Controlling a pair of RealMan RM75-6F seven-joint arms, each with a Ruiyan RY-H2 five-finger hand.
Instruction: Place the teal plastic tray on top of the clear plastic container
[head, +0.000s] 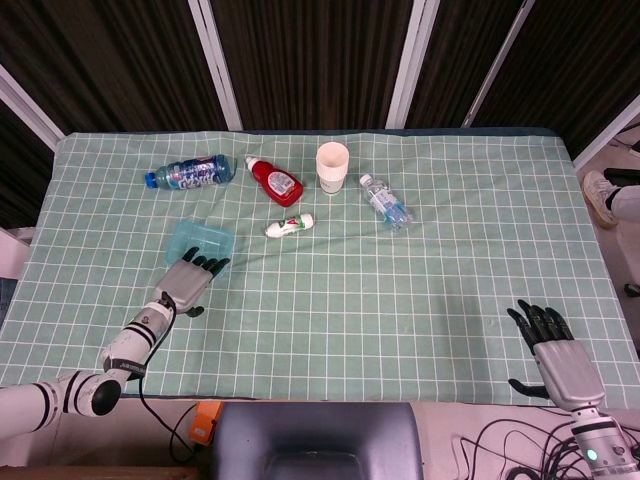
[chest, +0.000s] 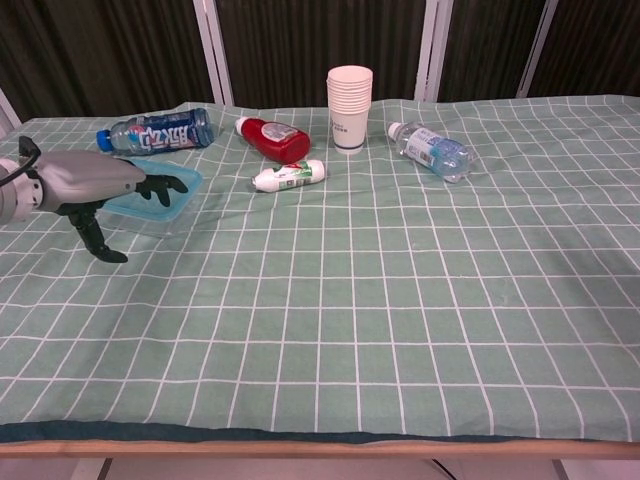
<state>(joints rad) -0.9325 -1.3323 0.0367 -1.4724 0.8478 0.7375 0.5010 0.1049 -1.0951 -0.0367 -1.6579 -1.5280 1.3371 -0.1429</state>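
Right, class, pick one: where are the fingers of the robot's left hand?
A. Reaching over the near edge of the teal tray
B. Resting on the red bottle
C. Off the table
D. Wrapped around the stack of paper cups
A: the left hand stretches its dark fingers over the near edge of the teal tray.

You see both views evenly and brightly lit, seemingly from overhead. Shadows on the surface (head: 400, 300) are soft and short. Focus is sharp, without glare; the backdrop is very dark.
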